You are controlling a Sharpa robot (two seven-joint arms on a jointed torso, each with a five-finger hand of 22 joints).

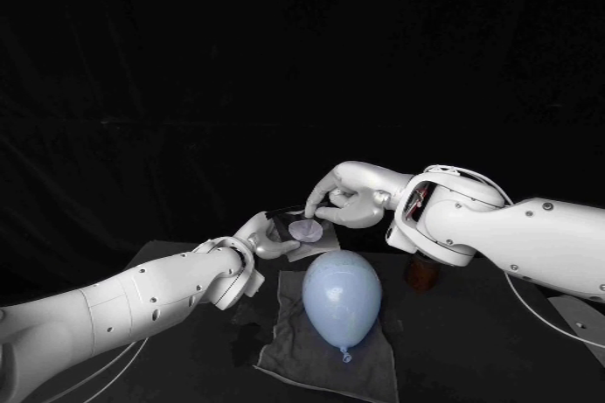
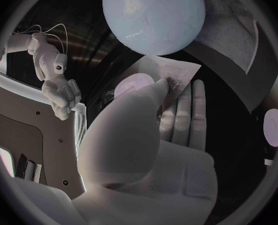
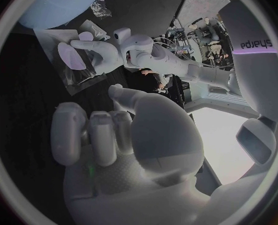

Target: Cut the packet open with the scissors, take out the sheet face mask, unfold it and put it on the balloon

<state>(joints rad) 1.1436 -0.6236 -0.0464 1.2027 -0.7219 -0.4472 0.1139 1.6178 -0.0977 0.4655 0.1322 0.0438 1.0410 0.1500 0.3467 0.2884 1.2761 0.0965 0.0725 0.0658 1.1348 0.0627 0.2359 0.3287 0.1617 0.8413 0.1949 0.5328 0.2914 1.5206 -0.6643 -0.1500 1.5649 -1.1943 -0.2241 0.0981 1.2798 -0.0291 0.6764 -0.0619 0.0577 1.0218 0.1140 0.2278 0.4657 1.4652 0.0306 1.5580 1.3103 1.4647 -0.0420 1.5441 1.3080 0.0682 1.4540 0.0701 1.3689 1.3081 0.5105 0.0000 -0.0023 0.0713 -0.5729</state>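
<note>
Beyond the far end of the balloon (image 1: 340, 300), the left hand (image 1: 268, 237) grips the packet (image 1: 308, 232), its thumb hiding part of the flat, glossy rectangle with its round lilac mark. Just above, the right hand (image 1: 344, 202) has its fingers curled in on nothing visible; whether a fingertip touches the packet's top edge I cannot tell. Smooth, pale blue and egg-shaped, the balloon lies on a wrinkled grey cloth (image 1: 293, 350). A brownish thing (image 1: 422, 274) beside the right forearm is too dim to make out.
</note>
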